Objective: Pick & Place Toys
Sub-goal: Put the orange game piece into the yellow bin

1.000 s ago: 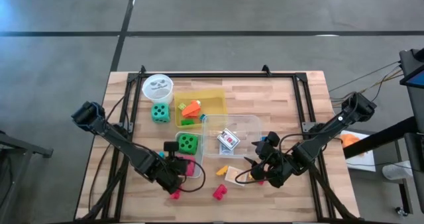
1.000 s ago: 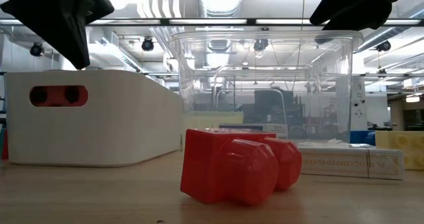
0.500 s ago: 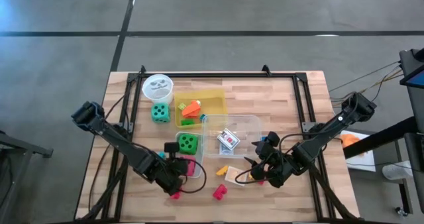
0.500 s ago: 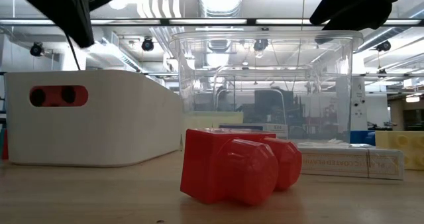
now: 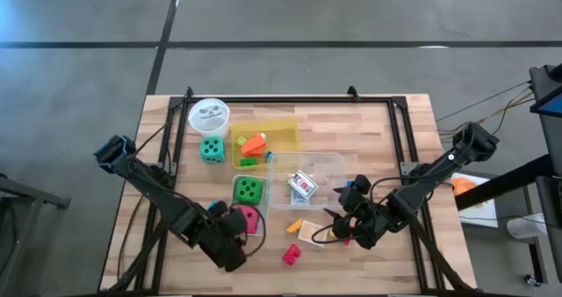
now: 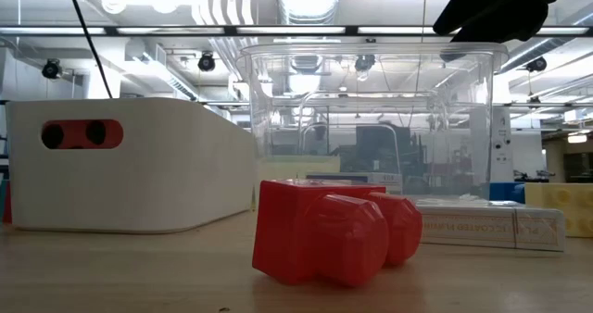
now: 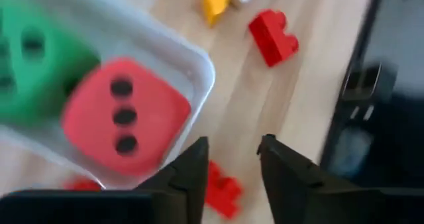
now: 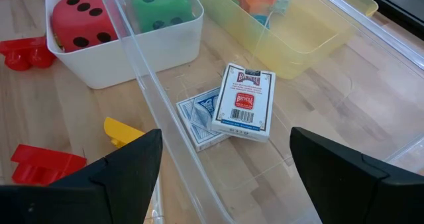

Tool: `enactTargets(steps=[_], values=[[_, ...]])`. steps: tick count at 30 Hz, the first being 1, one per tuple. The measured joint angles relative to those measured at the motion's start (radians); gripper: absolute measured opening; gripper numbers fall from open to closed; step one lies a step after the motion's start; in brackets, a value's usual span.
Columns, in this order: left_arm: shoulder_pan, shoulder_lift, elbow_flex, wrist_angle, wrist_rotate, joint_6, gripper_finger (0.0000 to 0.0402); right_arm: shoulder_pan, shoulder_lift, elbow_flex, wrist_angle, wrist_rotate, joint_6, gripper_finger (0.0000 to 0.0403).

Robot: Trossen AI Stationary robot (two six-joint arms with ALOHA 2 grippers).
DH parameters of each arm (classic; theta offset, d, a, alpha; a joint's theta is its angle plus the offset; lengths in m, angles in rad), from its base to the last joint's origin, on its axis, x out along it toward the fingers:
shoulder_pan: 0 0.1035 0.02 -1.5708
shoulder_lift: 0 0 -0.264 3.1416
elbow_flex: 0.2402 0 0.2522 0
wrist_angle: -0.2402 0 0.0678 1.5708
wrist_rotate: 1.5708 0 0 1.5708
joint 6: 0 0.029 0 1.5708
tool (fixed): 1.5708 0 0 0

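My left gripper is open with a narrow gap and hovers near the table's front edge. A small red block lies on the wood below and between its fingers. Beside it, a white bin holds a green die and a red die. Another red block and a yellow block lie on the table. My right gripper is open wide and empty, by the near side of the clear box, which holds card packs.
A teal die and a white cup stand at the far left. A yellow tray with orange and green blocks lies beyond the clear box. In the low view a red block lies in front of the bin.
My left gripper has moved toward the table's near edge, away from the white bin, and now covers the small red block near the front edge in the high view. Its arm has mostly left the low view. My right arm has kept still.
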Motion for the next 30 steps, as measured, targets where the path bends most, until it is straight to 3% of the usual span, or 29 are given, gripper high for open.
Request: enactTargets(steps=[3, 6, 17, 24, 30], values=[[-0.002, 0.000, -0.013, -0.001, 0.030, -0.241, 0.0155, 0.000, 0.000, 0.000, 0.000, 0.000, 0.000, 0.0325], [-0.014, 0.000, -0.030, 0.005, 0.049, -0.322, 0.0162, 0.000, 0.000, 0.000, 0.000, 0.000, 0.000, 0.0325], [-0.079, 0.026, -0.058, 0.067, 0.074, -0.533, 0.0164, 0.000, 0.000, 0.000, 0.000, 0.000, 0.000, 0.0325], [-0.099, 0.149, -0.030, 0.105, 0.191, -0.559, 0.0164, 0.000, 0.000, 0.000, 0.005, 0.000, 0.000, 0.0325], [-0.108, 0.161, -0.025, 0.107, 0.128, -0.635, 0.0164, 0.000, 0.000, 0.000, 0.007, 0.000, 0.000, 0.0325]])
